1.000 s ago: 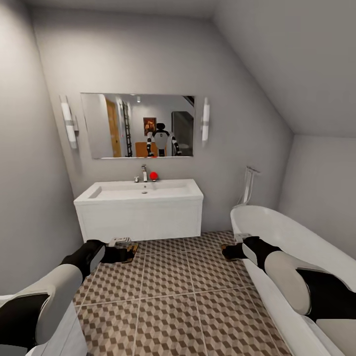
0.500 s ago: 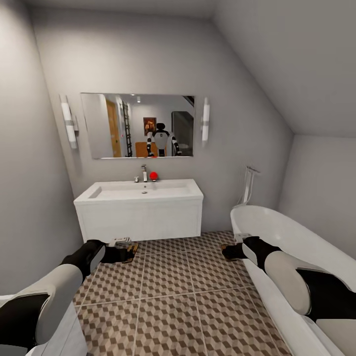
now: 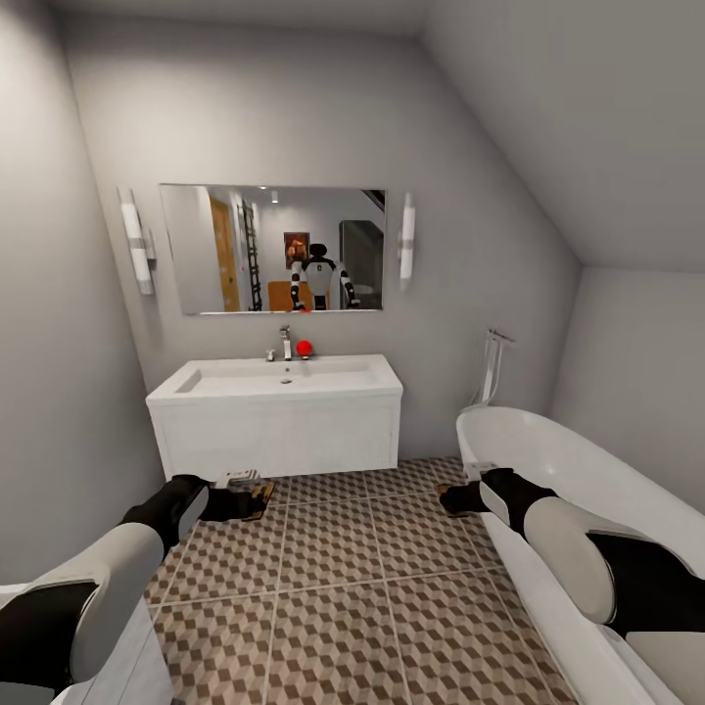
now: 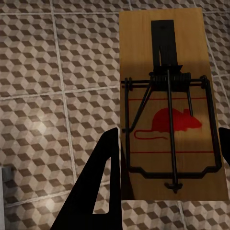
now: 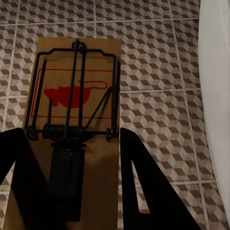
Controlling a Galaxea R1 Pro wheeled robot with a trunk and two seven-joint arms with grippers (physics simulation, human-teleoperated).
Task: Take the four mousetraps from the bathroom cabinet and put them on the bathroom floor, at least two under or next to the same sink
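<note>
While each gripper (left [image 4: 165, 158], right [image 5: 72, 158]) clamps a mousetrap [image 4: 170, 96], both hover above bathroom floor [image 3: 343, 587].

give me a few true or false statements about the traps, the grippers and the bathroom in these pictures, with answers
1. A mousetrap sits between the left gripper fingers. True.
2. The floor is plain white tile. False: it has a brown, beige and white cube pattern.
3. The right gripper has a mousetrap between its fingers, above the floor. True.
4. The sink stands to the right of the bathtub in the head view. False: the sink is on the left, the bathtub on the right.
5. A mirror hangs above the sink. True.
6. The traps carry a blue mouse picture. False: the mouse picture is red.
</note>
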